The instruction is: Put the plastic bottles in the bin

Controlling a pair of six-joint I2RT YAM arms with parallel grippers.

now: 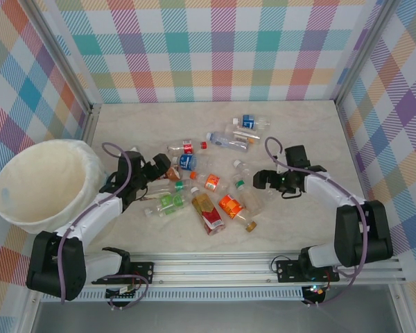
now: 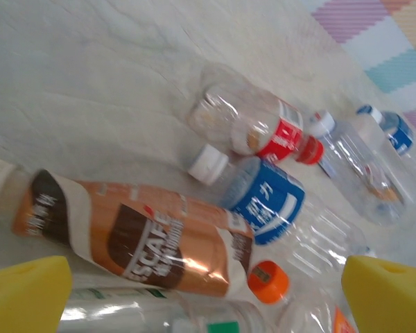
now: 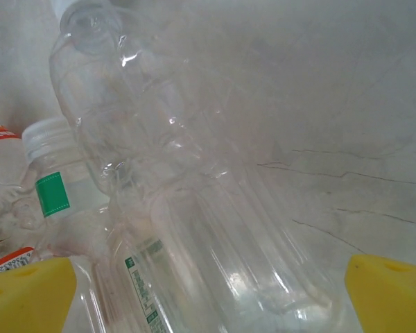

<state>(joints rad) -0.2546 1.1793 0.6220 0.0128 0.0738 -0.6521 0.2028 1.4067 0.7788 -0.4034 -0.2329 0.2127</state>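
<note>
plastic bottles (image 1: 206, 208) lie scattered mid-table, all outside the bin (image 1: 35, 184), which sits at the left edge beside your left arm. bare tabletop (image 1: 312, 132) runs far and right to the checked walls (image 1: 215, 48). your left gripper (image 1: 161, 168) is spread wide and holds nothing, with a brown-labelled bottle (image 2: 139, 239) lying crosswise just ahead. your right gripper (image 1: 261, 180) gapes too, empty, a clear bottle (image 3: 194, 208) close before it.

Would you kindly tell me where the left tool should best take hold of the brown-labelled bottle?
Probably the wide labelled middle of the brown-labelled bottle, from above. It lies flat on its side, lengthways between the fingers of the open left tool, so turning the wrist to straddle its width seems wise.
</note>
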